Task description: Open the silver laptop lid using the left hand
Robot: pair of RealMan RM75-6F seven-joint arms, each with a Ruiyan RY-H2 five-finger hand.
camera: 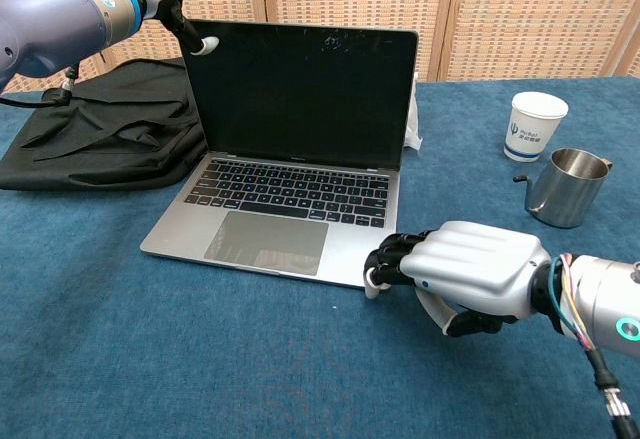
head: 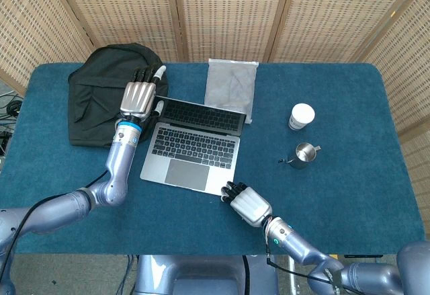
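silver laptop (camera: 290, 149) sits near the middle of the blue table (head: 349, 194), lid raised roughly upright, dark screen facing the robot, keyboard and trackpad exposed. judged: the opening is essentially done.

left hand (head: 138, 97) is at the lid's top left corner, fingers stretched out nearly together over the edge, thumb tip at the screen side; whether it pinches the lid or only touches it, i cannot tell. placing it at the far corner makes sense: longest lever from the hinge, and the arm stays off the keys.

right hand (camera: 470, 271) rests on the table with fingers curled in, fingertips against the base's front right corner. likely a brace so the base does not slide or tip while the lid is pushed.

surroundings: black bag (head: 107, 87) lies just left of the laptop under the left arm; grey pouch (head: 230, 88) lies behind the lid, close enough to meet it if tipped further. paper cup (camera: 535, 125) and steel pitcher (camera: 568, 186) stand well apart on the right.
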